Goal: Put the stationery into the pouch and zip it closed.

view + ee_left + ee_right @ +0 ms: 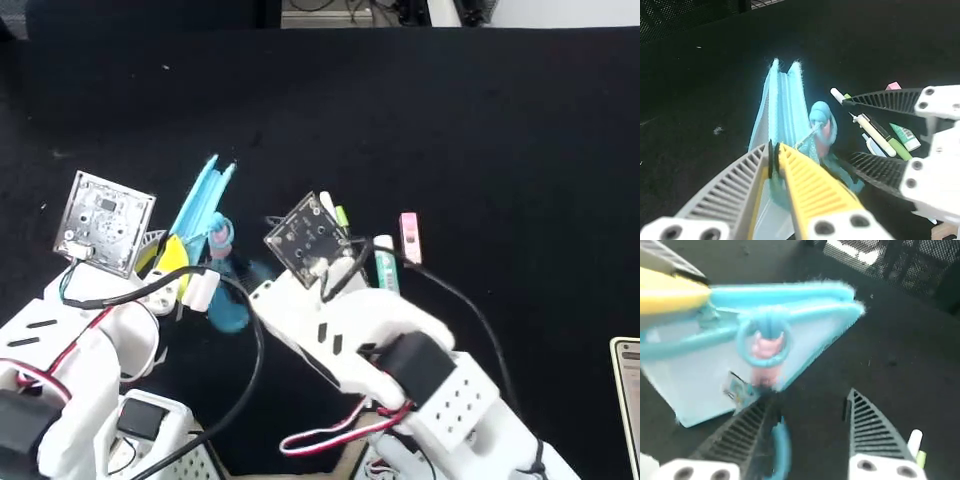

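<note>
Right now the left gripper (774,160) is clamped on the near edge of the pale blue pouch (205,200), its grey and yellow fingers pinching the fabric so the pouch is held up above the black table (450,120), left of centre and running away toward the far side. The right gripper (810,399) hangs just to the right of the pouch with its black fingers spread and nothing between them, facing the ring pull (763,342) and the pink charm (764,365) that dangles from it. The stationery lies on the table further right, past that gripper: a few pens (875,134), a green tube (905,136) and a pink eraser (409,237), none of it in the pouch yet. The main risk, as I judge it, is the thin hold on the pouch: a tug on the ring or a push against the side could twist the fabric out of the pinch or tip the pouch. The mouth also looks narrow, so a pen brought in at an angle might catch on the rim and slide off. A blue cord (784,447) sits right by one black finger and could snag on it.
</note>
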`<state>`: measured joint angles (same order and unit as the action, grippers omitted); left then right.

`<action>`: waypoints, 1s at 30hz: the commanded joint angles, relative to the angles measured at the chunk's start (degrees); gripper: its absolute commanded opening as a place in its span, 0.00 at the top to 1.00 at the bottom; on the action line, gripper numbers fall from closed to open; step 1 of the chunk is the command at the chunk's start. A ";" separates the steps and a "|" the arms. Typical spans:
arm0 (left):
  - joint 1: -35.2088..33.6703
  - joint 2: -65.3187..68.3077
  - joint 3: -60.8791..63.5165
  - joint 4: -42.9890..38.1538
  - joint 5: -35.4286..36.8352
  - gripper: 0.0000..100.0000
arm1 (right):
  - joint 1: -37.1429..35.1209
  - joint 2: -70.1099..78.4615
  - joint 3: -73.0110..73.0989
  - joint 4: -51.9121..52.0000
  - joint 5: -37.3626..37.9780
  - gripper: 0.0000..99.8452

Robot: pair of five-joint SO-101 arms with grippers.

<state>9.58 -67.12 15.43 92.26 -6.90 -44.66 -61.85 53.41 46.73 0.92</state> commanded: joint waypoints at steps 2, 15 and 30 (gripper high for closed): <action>0.13 0.18 0.13 -0.09 0.00 0.97 | 0.70 0.48 2.51 -7.38 -1.05 0.78; 0.04 0.18 0.31 -0.18 -0.09 0.97 | -4.31 -7.16 -1.71 -1.23 -1.14 0.78; 0.13 0.18 0.13 -0.09 0.00 0.97 | -0.70 -5.32 1.36 -7.21 -5.27 0.78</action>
<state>9.58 -67.12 15.43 92.26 -6.90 -47.82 -68.00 55.34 41.27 -3.74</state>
